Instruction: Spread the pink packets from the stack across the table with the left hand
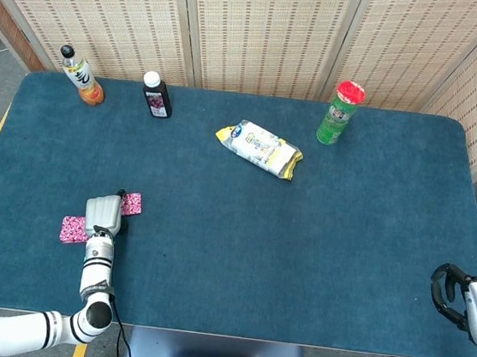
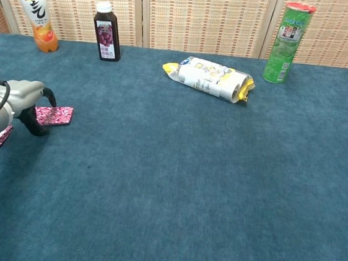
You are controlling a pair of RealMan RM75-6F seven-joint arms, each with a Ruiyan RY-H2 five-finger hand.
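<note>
Two pink packets lie apart at the near-left of the tabletop (image 1: 242, 222), which suits a spreading job: the farther pink packet (image 2: 56, 115) lies flat, the nearer pink packet (image 1: 71, 228) sits closer to the edge, partly hidden by the arm in the chest view. The left hand (image 2: 24, 103) hangs between them, its fingers (image 2: 48, 96) curled down, touching or nearly touching the farther packet's near end; whether they actually grip it I cannot tell. The right hand (image 1: 465, 306) hovers above the near-right edge, fingers curled in, holding nothing.
</note>
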